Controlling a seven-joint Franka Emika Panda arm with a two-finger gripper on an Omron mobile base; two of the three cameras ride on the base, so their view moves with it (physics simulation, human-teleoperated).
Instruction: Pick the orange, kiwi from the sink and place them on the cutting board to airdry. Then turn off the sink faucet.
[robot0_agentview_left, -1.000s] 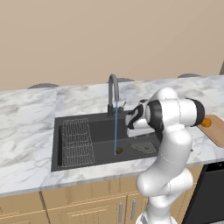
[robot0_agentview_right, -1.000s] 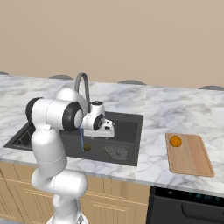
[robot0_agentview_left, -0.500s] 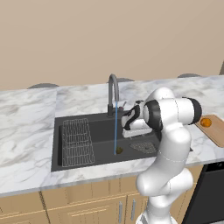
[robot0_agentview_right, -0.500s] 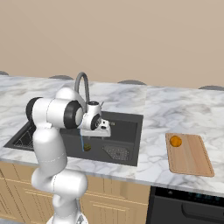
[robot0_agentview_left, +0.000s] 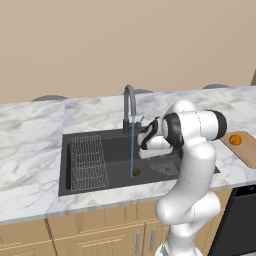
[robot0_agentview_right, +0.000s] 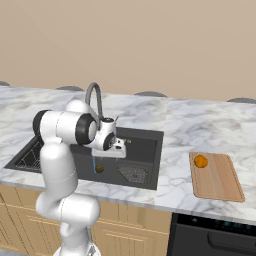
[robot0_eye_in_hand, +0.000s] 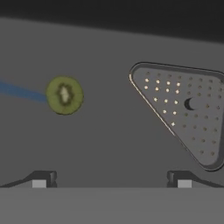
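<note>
The kiwi (robot0_eye_in_hand: 64, 95) lies on the dark sink (robot0_agentview_left: 65, 170) floor, right where the thin blue water stream (robot0_eye_in_hand: 19, 92) lands. It also shows as a small dark fruit, the kiwi (robot0_agentview_left: 135, 172), under the faucet (robot0_agentview_left: 129, 107). My gripper (robot0_eye_in_hand: 111, 181) hangs open and empty above the basin floor, between the kiwi and the mesh drain plate (robot0_eye_in_hand: 186, 111). From the base it is the gripper (robot0_agentview_left: 156, 155) just right of the stream. The orange (robot0_agentview_right: 200, 161) rests on the wooden cutting board (robot0_agentview_right: 220, 180) on the counter to the right of the sink.
A wire grid rack (robot0_agentview_left: 87, 162) fills the left part of the sink. The gooseneck faucet (robot0_agentview_right: 95, 97) stands at the back rim, close behind my hand. Marble counter (robot0_agentview_right: 190, 125) surrounds the basin; a dark appliance front (robot0_agentview_right: 215, 235) sits below the board.
My hand has drifted slightly toward the water stream and a little lower into the sink. The jaws stayed open. Kiwi and orange have not moved.
</note>
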